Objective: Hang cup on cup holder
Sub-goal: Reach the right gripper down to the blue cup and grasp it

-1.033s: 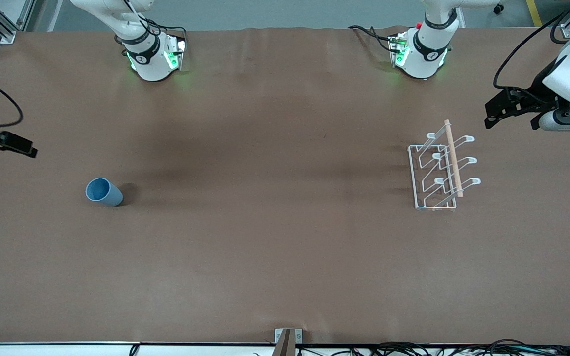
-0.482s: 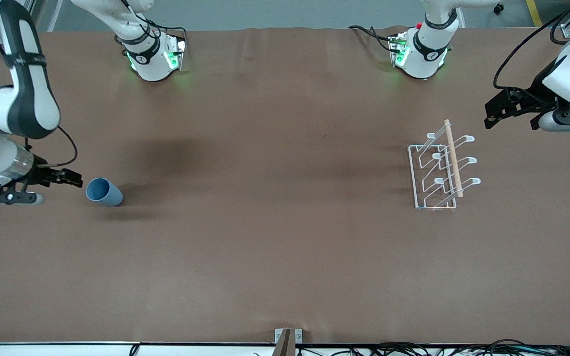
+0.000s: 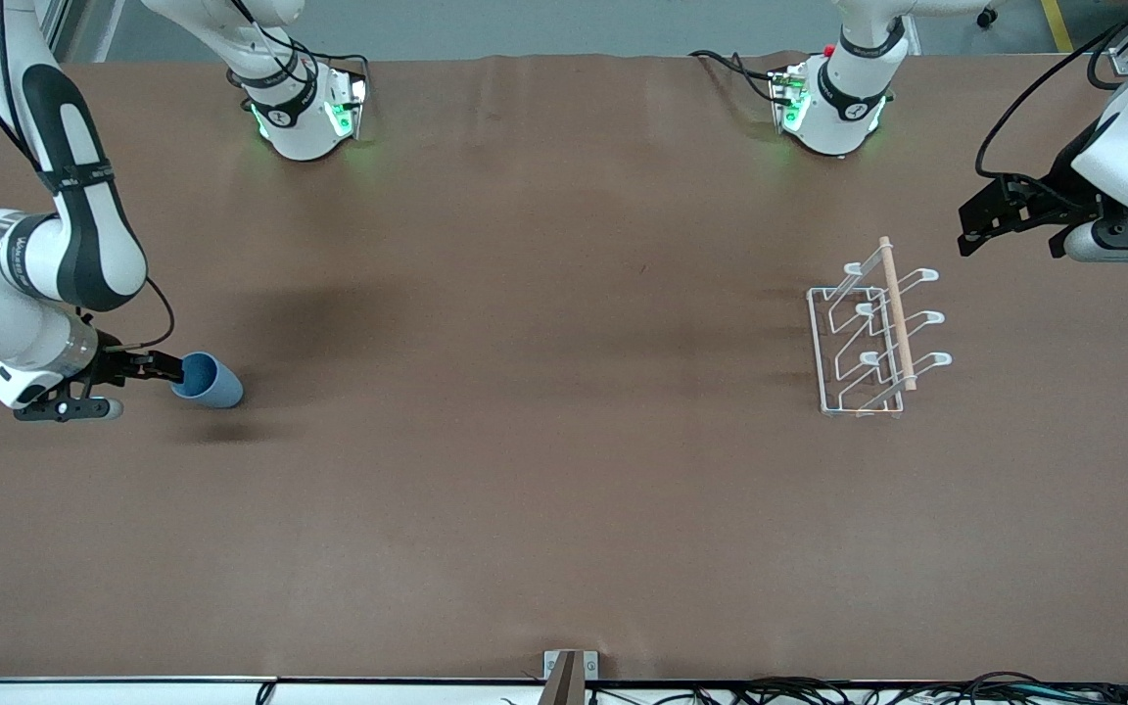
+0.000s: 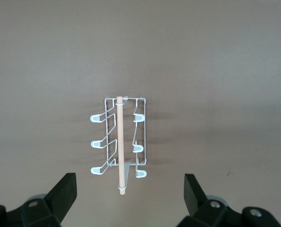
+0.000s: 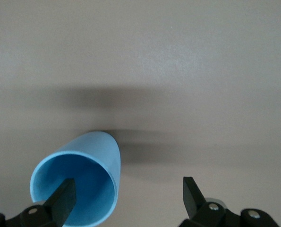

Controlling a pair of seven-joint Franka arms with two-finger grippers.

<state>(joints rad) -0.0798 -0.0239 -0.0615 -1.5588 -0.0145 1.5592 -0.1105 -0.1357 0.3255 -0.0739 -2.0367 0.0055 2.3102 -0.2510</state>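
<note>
Your right gripper (image 3: 175,369) sits low at the mouth of the cup (image 3: 208,380), fingers spread wide, holding nothing. In the right wrist view 1 finger (image 5: 63,200) shows in front of the cup's open mouth, apparently just inside the rim, while the other finger (image 5: 191,196) stands clear over bare table (image 3: 544,470). So the rim wall looks to lie between the 2 fingers, nearer the first.

The cup stands upright, mouth up toward the gripper and base away from it.

The right arm comes in bent, forearm nearly level, wrist low. It is the nearer arm by a wide margin.

The left gripper (image 3: 977,217) waits in the air, jaws wide and empty, near the cup holder (image 3: 872,338), whose wooden rod (image 4: 120,144) points straight at it between the fingers. The holder stands well apart from the cup, at the left arm's end.

My read: closing now would pinch the rim wall.
</note>
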